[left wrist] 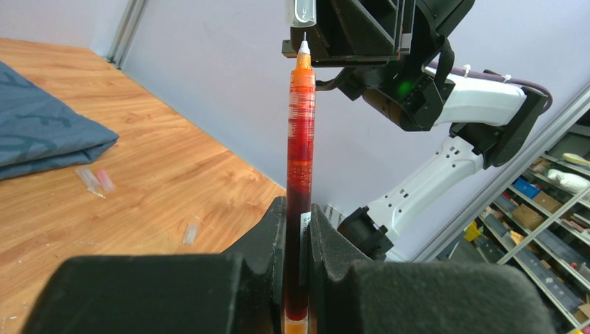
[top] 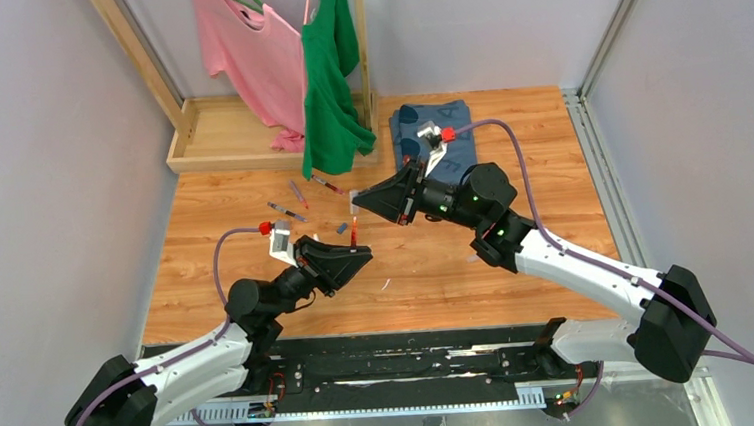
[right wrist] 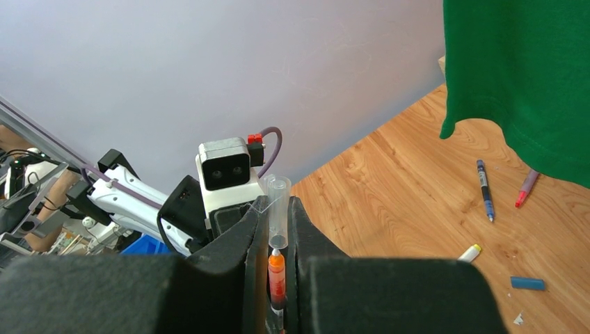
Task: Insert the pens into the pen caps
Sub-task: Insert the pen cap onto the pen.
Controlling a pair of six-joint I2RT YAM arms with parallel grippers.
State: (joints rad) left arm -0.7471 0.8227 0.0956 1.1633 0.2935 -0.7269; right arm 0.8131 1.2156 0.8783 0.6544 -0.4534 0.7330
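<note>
Wood-grain tabletop [top: 538,132], pale grey walls [top: 28,147]. Red pen [left wrist: 300,174] clamped low on its barrel by left gripper [left wrist: 299,209], the rest projecting crosswise to the fingers, white nib leading. Clear cap [right wrist: 278,198] pinched in right gripper [right wrist: 277,226], open mouth facing the nib. Key relation: pen axis and cap bore look collinear in both wrist views. Nib just short of the mouth or barely at it, cannot tell which; not seated. Top view: cap lies beyond the pen, grippers nose to nose over mid-table. Judgement: a straight push along the barrel comes next; sideways drift would catch the rim. Blue-black pen [right wrist: 485,189] and blue cap [right wrist: 527,283] lie on the wood, well apart.
</note>
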